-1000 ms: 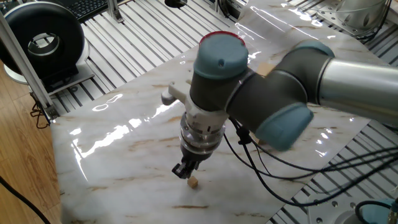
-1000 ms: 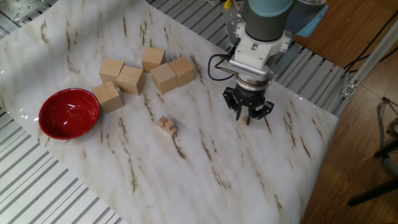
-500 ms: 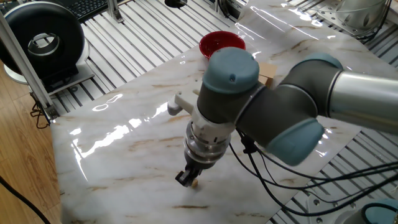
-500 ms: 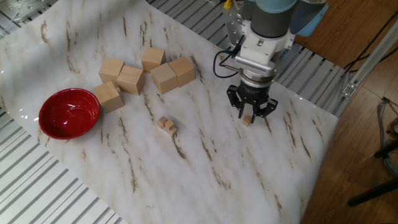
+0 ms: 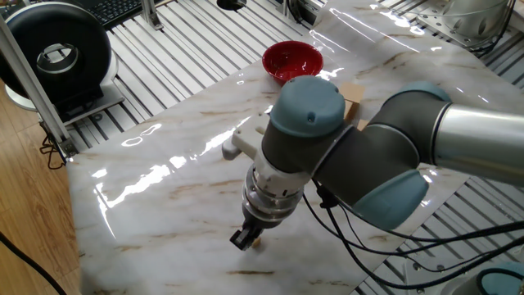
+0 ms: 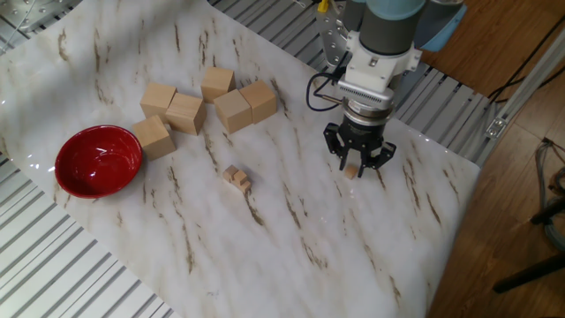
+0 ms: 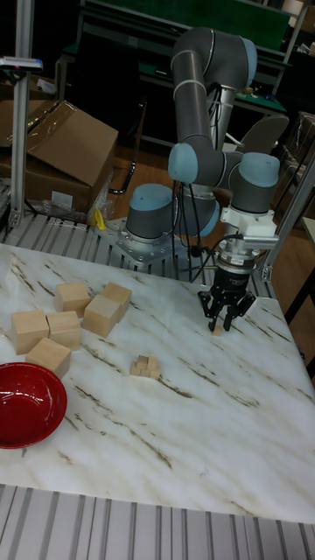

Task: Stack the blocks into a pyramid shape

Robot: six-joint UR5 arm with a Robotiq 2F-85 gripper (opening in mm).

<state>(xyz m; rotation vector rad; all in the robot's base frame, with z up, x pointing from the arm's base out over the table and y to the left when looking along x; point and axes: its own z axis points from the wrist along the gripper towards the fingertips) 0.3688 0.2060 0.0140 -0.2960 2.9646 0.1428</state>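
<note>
Your hand (image 6: 357, 164) points straight down at the marble tabletop (image 6: 291, 247), low over one tiny tan cube (image 6: 350, 171). Its fingers are spread a little, one on each side of that cube. You cannot tell whether they touch it. The cube sits on the tabletop, close to the edge by the metal rails.

In the tall fixed view the hand (image 7: 226, 317) hangs at the far right of the tabletop, with the cube (image 7: 217, 330) peeping out between the fingertips. In the one fixed view the hand (image 5: 248, 238) is at the near edge, and the cube (image 5: 256, 242) shows just beside a dark finger.

The other tiny cubes sit together in a small pile (image 6: 236, 177) near the middle of the tabletop, well apart from the hand.

Six big wooden blocks (image 6: 187, 113) lie in a group beyond the pile. A red bowl (image 6: 98, 161) stands just beside the nearest of them.
</note>
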